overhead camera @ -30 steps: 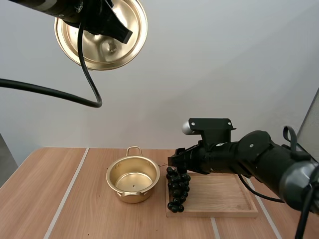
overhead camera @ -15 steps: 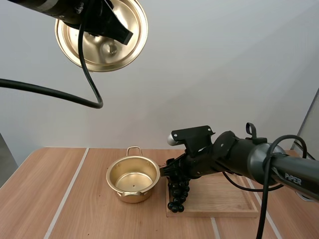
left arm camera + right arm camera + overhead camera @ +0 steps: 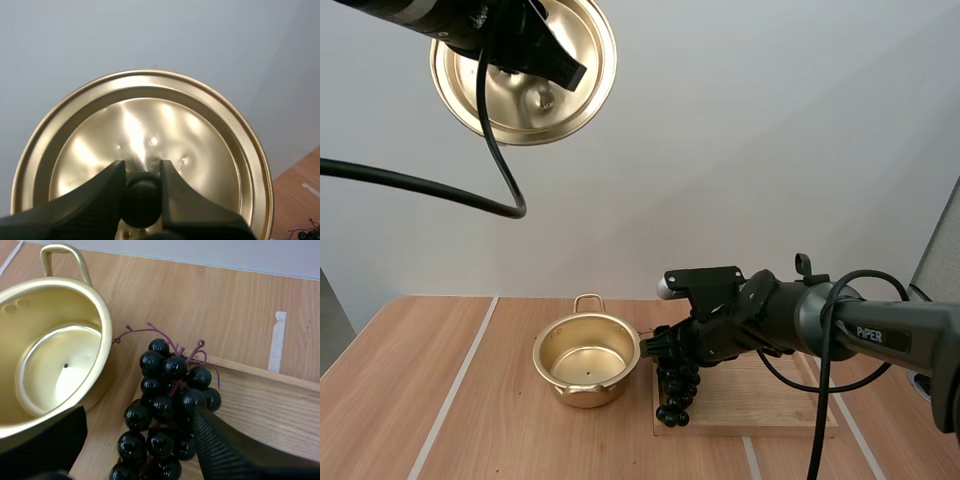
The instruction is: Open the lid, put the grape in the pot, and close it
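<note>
High view: from behind and above my arm bases, facing forward and down. It stands well back from the pot (image 3: 586, 360) and takes in the table (image 3: 440, 400) around it and the lid (image 3: 523, 70) far above it.
Left wrist view: rides my left arm high over the pot, looking close along my left gripper (image 3: 142, 172) at the lid's knob side.
Right wrist view: rides my right arm just right of the pot, looking steeply down, very near, past my right gripper (image 3: 139, 412).
Shared, high and right wrist: the pot, the grapes (image 3: 167, 405) beside it, and the tray (image 3: 270, 405) edge.
Shared, high and left wrist: the lid.
</note>
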